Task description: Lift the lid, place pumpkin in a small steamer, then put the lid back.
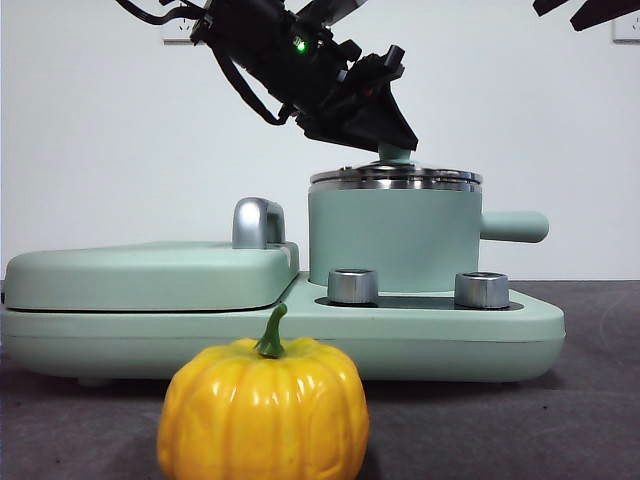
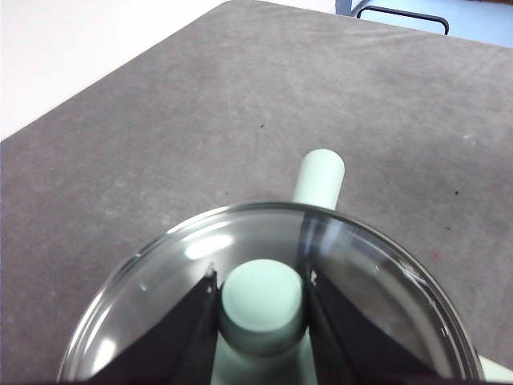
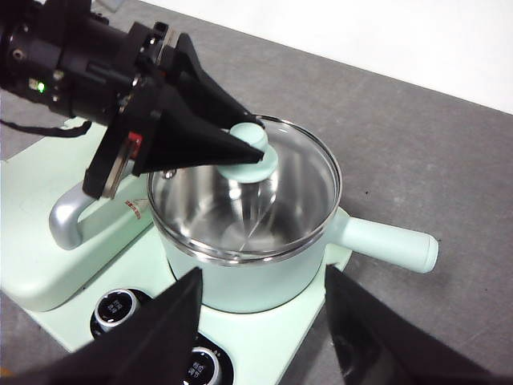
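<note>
The pumpkin (image 1: 264,410) sits on the table at the front view's 6 o'clock, nearest the lens, waiting in front of the cooker base (image 1: 520,325). Behind it, the left gripper (image 1: 392,148) has its jaws closed on the lid (image 1: 395,177) knob, the lid resting on the small steamer (image 1: 390,240), likely for lifting. The right gripper (image 3: 264,321) hovers open-jawed and empty above the steamer.

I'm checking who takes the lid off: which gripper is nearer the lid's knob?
Left. The left gripper has its jaws on either side of the knob of the lid. The right gripper hangs open, apart from it, above the cooker's dials.
</note>
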Robot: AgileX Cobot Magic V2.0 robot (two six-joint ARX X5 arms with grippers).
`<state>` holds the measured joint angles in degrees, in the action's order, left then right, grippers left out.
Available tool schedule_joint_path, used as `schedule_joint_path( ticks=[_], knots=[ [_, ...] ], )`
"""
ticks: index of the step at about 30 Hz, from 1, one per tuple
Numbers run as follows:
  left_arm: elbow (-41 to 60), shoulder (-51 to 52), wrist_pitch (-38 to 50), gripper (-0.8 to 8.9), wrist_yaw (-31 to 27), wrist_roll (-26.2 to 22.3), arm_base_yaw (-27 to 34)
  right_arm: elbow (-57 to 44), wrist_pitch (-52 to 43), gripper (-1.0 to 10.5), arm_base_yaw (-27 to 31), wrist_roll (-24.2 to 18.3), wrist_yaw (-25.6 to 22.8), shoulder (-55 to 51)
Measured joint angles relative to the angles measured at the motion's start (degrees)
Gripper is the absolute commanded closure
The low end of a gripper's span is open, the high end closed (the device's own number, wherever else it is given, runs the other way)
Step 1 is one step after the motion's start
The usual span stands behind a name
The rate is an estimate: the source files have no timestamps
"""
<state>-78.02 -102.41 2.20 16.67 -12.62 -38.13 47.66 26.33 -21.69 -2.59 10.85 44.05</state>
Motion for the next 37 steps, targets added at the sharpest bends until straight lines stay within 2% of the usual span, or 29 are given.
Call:
schedule_joint_path(
  ticks=[5,16,26,32,37],
  knots=[
    [-3.6,-0.1,-2.0,8.07,0.0,0.0,0.0,0.0,0.0,7.0,0.0,0.0,0.0,0.0],
    [-9.0,0.9,-13.9,8.04,-0.4,1.0,0.6,0.0,0.0,7.0,0.0,0.0,0.0,0.0],
    [-9.0,8.4,-21.7,8.04,-0.5,7.4,7.1,0.0,0.0,7.0,0.0,0.0,1.2,0.0],
    [-9.0,11.2,-30.5,8.04,-0.4,7.3,10.7,0.0,1.6,6.4,-0.8,0.0,5.4,0.2],
    [-9.0,15.1,-34.5,8.04,-0.3,6.1,13.0,0.0,3.4,6.4,-4.1,-1.1,5.5,1.6]
  ],
)
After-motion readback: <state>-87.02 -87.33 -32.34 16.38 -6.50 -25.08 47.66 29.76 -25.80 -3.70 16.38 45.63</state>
